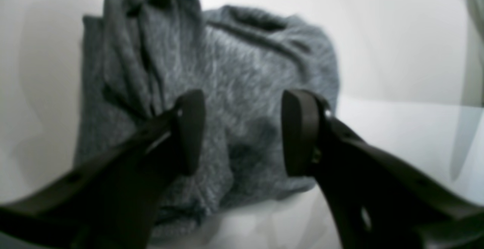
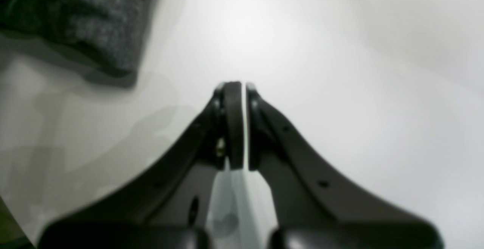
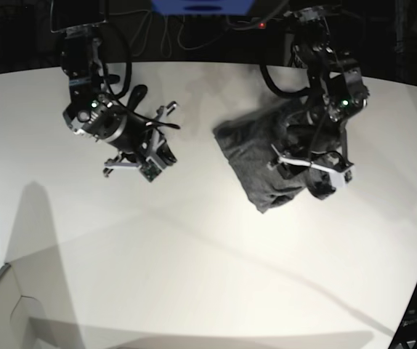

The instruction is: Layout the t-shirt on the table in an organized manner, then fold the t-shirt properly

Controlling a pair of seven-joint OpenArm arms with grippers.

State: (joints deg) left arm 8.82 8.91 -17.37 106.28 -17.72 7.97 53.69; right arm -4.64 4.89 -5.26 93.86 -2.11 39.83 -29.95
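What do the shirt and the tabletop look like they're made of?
The t-shirt: probably a soft knit, with mottled heather-grey flecking and limp folds, matte. The table: a smooth hard white surface, perhaps laminate; its faint sheen and shadows suggest a semi-gloss finish.

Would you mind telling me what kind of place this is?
Probably a robotics lab: two robot arms, left and right, work over a big white table holding only a crumpled grey shirt, with cables behind.

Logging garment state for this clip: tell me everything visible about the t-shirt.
The t-shirt is a heather dark-grey knit, plain, no print. It lies bunched and creased in a rumpled heap on the white table, not spread out. The left gripper sits just over it, jaws apart with fabric showing between them; actual contact cannot be told. The right gripper is shut, clear of it.
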